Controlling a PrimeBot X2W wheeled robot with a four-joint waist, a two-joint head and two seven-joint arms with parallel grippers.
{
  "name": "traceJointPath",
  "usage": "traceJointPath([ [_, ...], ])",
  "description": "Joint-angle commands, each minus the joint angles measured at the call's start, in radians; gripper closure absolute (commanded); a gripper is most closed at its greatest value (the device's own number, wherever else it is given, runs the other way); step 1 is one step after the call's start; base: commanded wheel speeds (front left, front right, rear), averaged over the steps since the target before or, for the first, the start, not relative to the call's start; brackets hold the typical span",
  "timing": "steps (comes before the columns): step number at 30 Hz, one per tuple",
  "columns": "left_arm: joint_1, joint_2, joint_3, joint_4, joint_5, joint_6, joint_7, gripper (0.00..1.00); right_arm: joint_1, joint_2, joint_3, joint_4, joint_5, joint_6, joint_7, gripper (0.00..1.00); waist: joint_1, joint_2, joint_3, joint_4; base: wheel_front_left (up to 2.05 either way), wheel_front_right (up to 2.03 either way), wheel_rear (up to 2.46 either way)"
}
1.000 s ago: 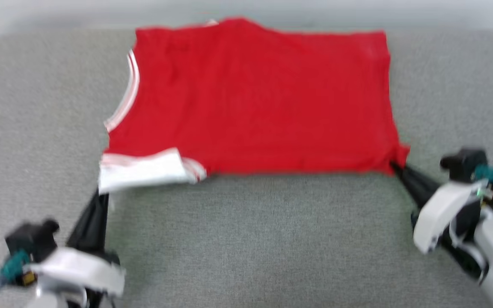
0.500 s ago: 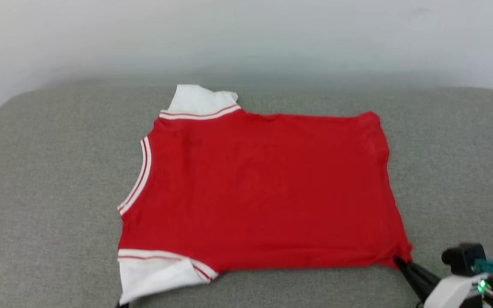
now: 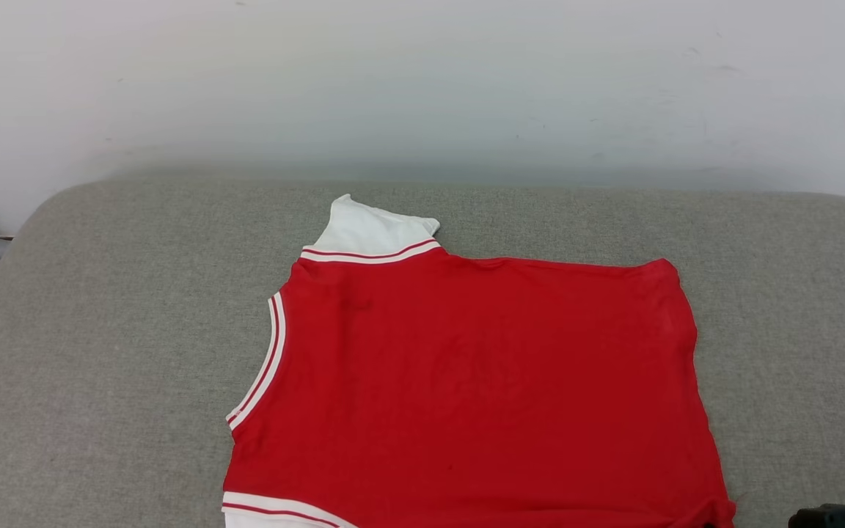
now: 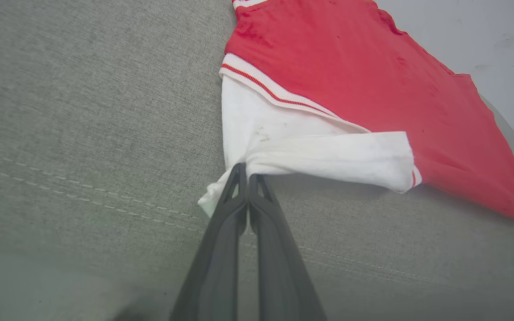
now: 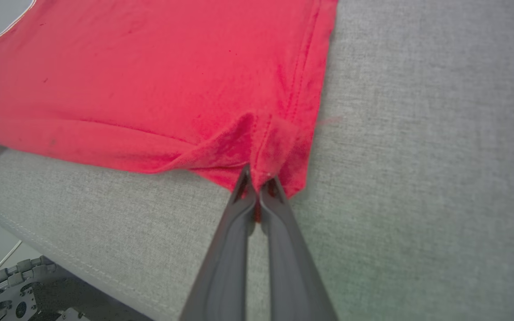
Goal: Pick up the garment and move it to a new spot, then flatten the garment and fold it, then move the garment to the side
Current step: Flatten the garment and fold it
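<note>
Head view: the garment (image 3: 481, 389) is shown spread plain side up on the grey cushion (image 3: 114, 308) below a pale wall (image 3: 422, 88), collar to the robot's left and hem to its right, with its near edge cut off by the bottom of the frame. The flattening step is judged to be in hand, the cloth lying nearly smooth and no fold yet made. Left wrist view: the left end effector (image 4: 244, 171) is seen clenched on the rumpled edge of the white sleeve (image 4: 283, 142), its two dark fingers pressed together and laid low along the cushion. The sleeve is doubled over on itself, so an outward tug is judged necessary before folding. Right wrist view: the right end effector (image 5: 257, 176) is seen clenched on the near hem corner (image 5: 268, 142), where the fabric is puckered into a small ridge; the fingers are held at a shallow slant from the cushion's front seam. The next move is judged to call for an even pull by both arms, so that the near edge is drawn straight without the far edge being dragged.
</note>
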Motion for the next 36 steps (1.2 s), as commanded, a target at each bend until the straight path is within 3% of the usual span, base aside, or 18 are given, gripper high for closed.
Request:
traceJointPath([
  [1,0.003,0.0,0.005,0.007,0.005,-0.004,-0.005,1.0,0.017,0.007,-0.018,-0.008,-0.015,-0.002,0.003,1.0,0.0002,-0.0001,-0.002,0.001,0.0,0.0,0.0],
  [10,-0.071,0.03,0.016,0.003,0.05,-0.017,-0.005,1.0,-0.004,0.048,-0.064,-0.059,-0.049,-0.002,0.025,1.0,0.0002,-0.0001,-0.005,-0.008,0.0,0.0,0.0],
  [23,-0.28,0.117,0.012,-0.004,0.11,-0.051,0.042,1.0,-0.122,0.066,-0.068,-0.096,-0.057,-0.002,0.054,1.0,0.0002,-0.0001,0.063,-0.062,0.0,0.0,0.0],
  [36,-0.575,0.158,-0.021,0.161,0.134,-0.122,0.089,1.0,-0.313,0.059,-0.004,-0.035,-0.064,-0.002,0.076,1.0,0.0002,-0.0001,0.192,-0.098,0.0,0.0,0.0],
])
